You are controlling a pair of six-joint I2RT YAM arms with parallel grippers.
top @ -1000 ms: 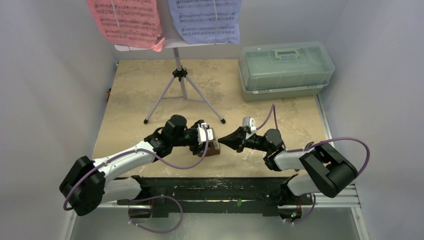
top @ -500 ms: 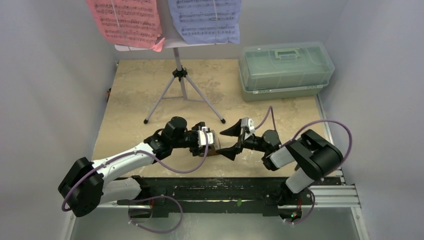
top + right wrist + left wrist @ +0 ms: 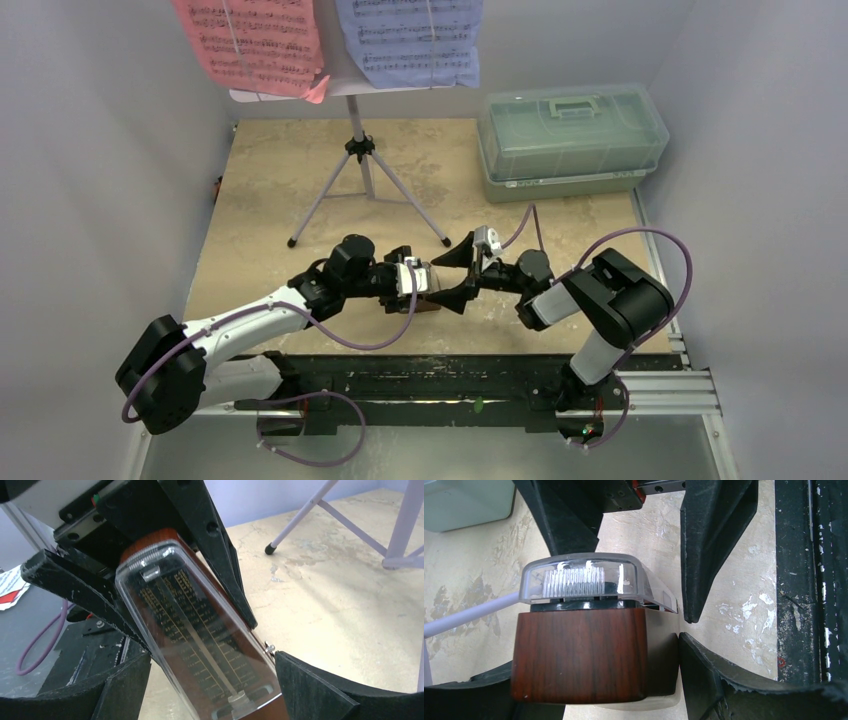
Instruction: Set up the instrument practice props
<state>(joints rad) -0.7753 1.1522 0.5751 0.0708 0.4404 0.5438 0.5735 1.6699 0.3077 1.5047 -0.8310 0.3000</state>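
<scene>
You have one music stand [image 3: 360, 150], two music sheets, a pink sheet [image 3: 250, 45] and a blue sheet [image 3: 410, 40], one metronome [image 3: 579, 655], one lidded box [image 3: 570, 135] and two robot arms [image 3: 250, 318] [image 3: 612, 295].

Bare table [image 3: 258, 205] left of tripod legs [image 3: 323, 198], green box [image 3: 570, 140] filling far right corner, tripod foot [image 3: 445, 242] near metronome [image 3: 579, 655]

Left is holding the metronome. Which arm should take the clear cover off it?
Right, most likely. The right gripper is open with a finger on either side of the clear cover. The left gripper is shut on the metronome by its wooden body and can only steady it.
</scene>
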